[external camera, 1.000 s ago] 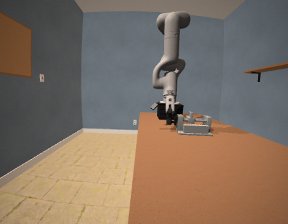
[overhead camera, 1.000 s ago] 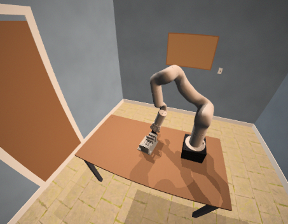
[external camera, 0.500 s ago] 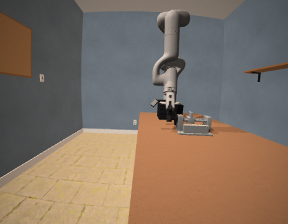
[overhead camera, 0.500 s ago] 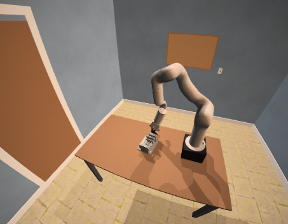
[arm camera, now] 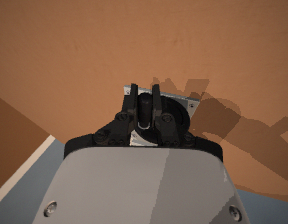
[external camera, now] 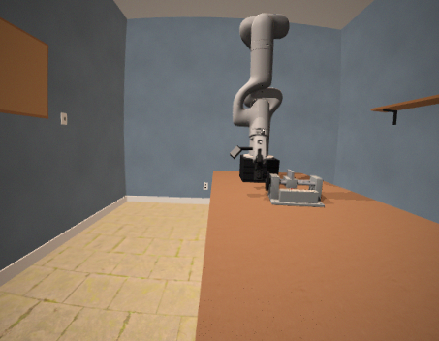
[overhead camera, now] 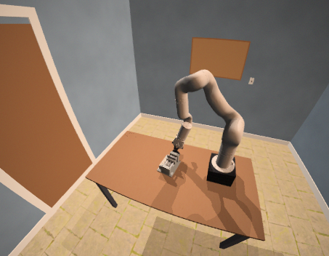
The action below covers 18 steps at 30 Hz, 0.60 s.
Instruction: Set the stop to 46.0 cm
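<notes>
Across the middle and lower part of the top view spreads the brown worktop [overhead camera: 139, 160] [external camera: 312, 262] [arm camera: 160, 40], its dark legs standing on pale yellow floor tiles; in the exterior view it fills the lower right of the frame. Next in size comes the pale robot arm [overhead camera: 221, 100] [external camera: 262, 63], which arches through the centre right of the top view and rises above the far end of the worktop in the exterior view. Its foot stands on a black block [overhead camera: 221, 179] [external camera: 245, 170] at the right of the worktop in the top view.

Smaller again is the grey device [overhead camera: 169, 165] [external camera: 298, 196] [arm camera: 193, 104], just below the centre of the top view and right of centre in the exterior view. It has a flat base plate lying on the worktop and an upright at each end, with a sliding block [external camera: 291, 182] between them, nearer the left upright in the exterior view. The scale is too small to read.

At the middle of the wrist view, the black claw [overhead camera: 176, 148] [external camera: 260, 175] [arm camera: 144, 93] is clenched on the handle [arm camera: 145, 106] of the handwheel, one finger on either side of it. Behind that handle, the dark round handwheel [external camera: 267, 182] [arm camera: 181, 118] shows mostly to the right, partly covered by the claw; in the exterior view it sits at the device's left end.
</notes>
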Motion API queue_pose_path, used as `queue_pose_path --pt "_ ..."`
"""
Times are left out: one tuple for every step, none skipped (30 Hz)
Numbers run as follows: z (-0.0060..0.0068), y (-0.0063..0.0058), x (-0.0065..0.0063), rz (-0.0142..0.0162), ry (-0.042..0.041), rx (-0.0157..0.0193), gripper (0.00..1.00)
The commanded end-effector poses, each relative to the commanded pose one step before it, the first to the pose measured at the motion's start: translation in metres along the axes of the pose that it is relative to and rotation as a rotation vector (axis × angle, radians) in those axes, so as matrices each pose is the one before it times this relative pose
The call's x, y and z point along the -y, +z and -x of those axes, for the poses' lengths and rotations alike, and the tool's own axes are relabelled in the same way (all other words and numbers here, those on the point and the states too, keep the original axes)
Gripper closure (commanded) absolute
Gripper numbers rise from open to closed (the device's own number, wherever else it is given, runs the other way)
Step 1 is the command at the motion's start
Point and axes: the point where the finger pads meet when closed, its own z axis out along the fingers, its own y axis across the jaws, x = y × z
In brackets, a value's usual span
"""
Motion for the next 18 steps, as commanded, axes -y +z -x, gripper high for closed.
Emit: queue_pose_path --pt "-0.00003 -0.00676 -0.00609 0.00052 -0.00002 -0.00006 0.94" --pt "0.00000 -0.00101 -0.00158 0.00000 0.00000 0.00000 0.94" --pt "0.00000 -0.00092 -0.00166 0.00000 0.00000 0.00000 0.94" --pt "0.00000 0.00000 0.00000 0.00000 0.00000 0.00000 0.94" --pt "0.00000 0.00000 0.00000 0.00000 0.00000 0.00000 0.94" --pt "0.00000 -0.00093 -0.00167 0.00000 0.00000 0.00000 0.94" --pt "0.00000 -0.00066 -0.00191 0.00000 0.00000 0.00000 0.94" --pt "0.00000 -0.00067 -0.00192 0.00000 0.00000 0.00000 0.94" --pt "0.00000 -0.00051 -0.00206 0.00000 0.00000 0.00000 0.94" --pt "0.00000 -0.00036 -0.00221 0.00000 0.00000 0.00000 0.94" --pt "0.00000 -0.00028 -0.00219 0.00000 0.00000 0.00000 0.94" --pt "0.00000 0.00004 -0.00212 0.00000 0.00000 0.00000 0.94" --pt "0.00000 0.00003 -0.00213 0.00000 0.00000 0.00000 0.94" --pt "0.00000 0.00033 -0.00195 0.00000 0.00000 0.00000 0.94" --pt "0.00000 0.00037 -0.00192 0.00000 0.00000 0.00000 0.94" --pt "0.00000 0.00045 -0.00188 0.00000 0.00000 0.00000 0.94" --pt "0.00000 0.00067 -0.00174 0.00000 0.00000 0.00000 0.94" --pt "0.00000 0.00066 -0.00175 0.00000 0.00000 0.00000 0.94"
